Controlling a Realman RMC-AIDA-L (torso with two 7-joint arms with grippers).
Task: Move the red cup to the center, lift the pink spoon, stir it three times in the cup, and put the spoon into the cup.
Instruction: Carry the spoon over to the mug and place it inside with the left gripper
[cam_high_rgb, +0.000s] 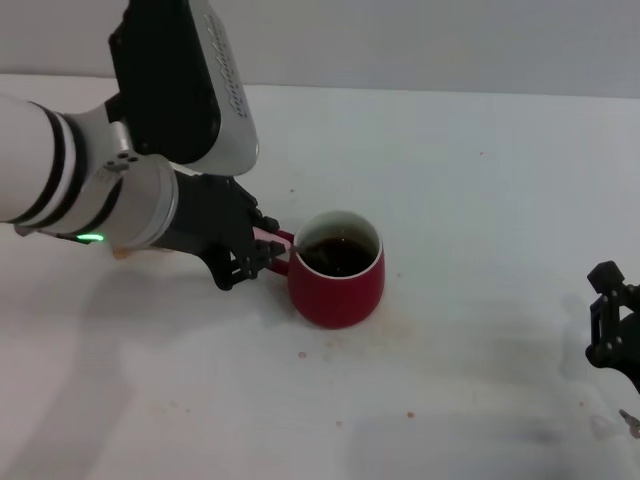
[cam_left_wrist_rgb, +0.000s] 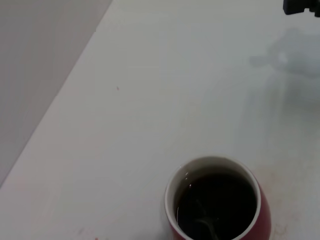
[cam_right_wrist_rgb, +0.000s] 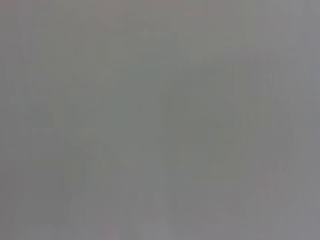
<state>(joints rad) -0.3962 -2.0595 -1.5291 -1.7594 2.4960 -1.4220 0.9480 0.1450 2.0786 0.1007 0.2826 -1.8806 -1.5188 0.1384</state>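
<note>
White desk carries the squat dark red ceramic cup mid-surface. Our left gripper pinches the slim pink-handled spoon, leaning into the cup; we judge it light and slippery. Right gripper is parked at the right edge; it is empty, but we cannot tell whether it is open or closed.

Soft, even overhead light is falling across the matte white tabletop, giving no hard glare. The bulky white-and-black left arm is casting a broad, diffuse shadow toward the near edge. In the left wrist view, the dark liquid in the squat dark red ceramic cup is showing faint reflections. The right wrist view is rendering only featureless, unfocused grey.
</note>
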